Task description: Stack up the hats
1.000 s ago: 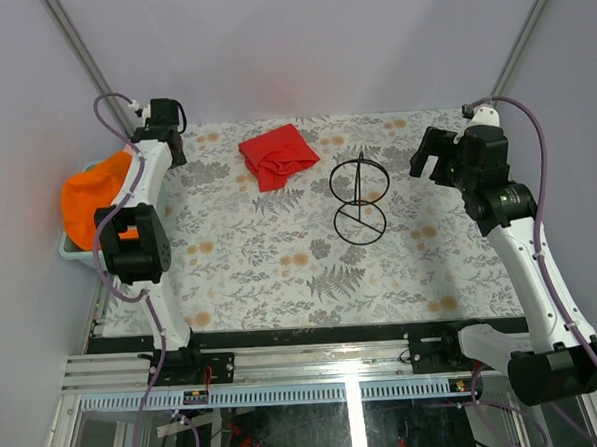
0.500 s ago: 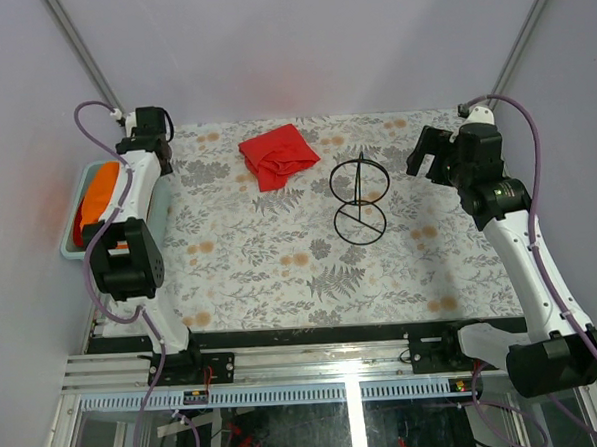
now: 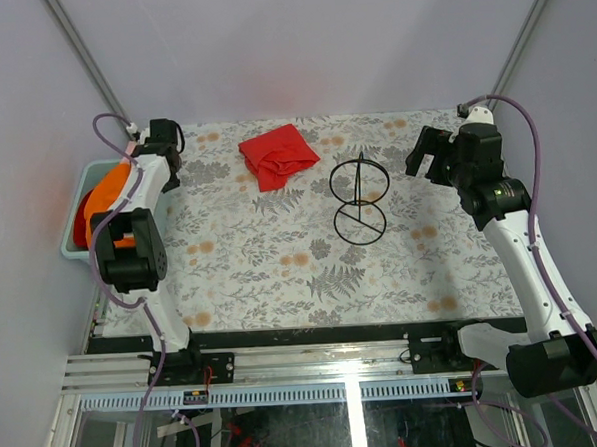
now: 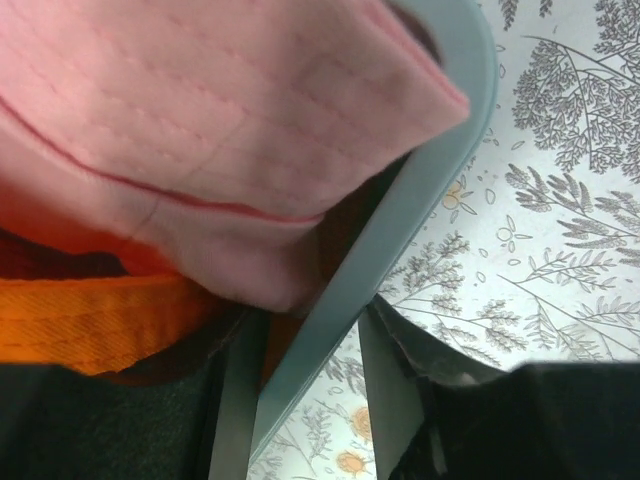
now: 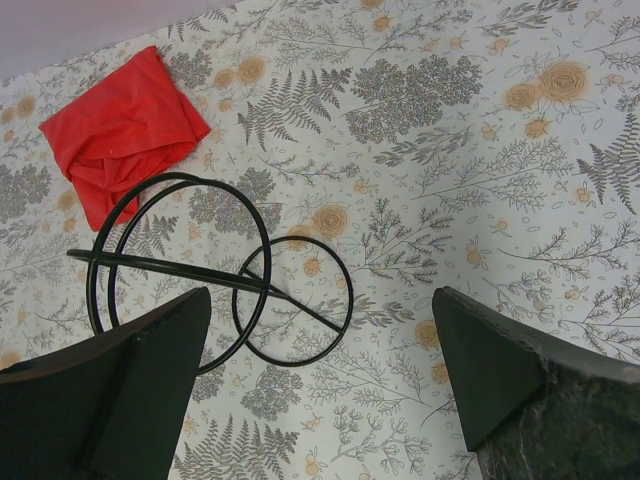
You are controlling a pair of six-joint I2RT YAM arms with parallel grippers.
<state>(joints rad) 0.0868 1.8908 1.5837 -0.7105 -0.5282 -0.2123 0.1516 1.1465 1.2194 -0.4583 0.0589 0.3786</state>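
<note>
Hats (image 3: pixel 97 194) in bin (image 3: pixel 72 252) under bent left arm (image 3: pixel 130 257); right fingers (image 5: pixel 130 390) spread.

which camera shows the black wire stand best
The right wrist view: the stand is close, both rings and crossbar clear. The top view shows the stand whole but small, mid-table. The left wrist view misses it.

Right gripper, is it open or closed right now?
Open. The right gripper has its fingers wide apart in the wrist view, nothing between them, only table and black wire stand below.
</note>
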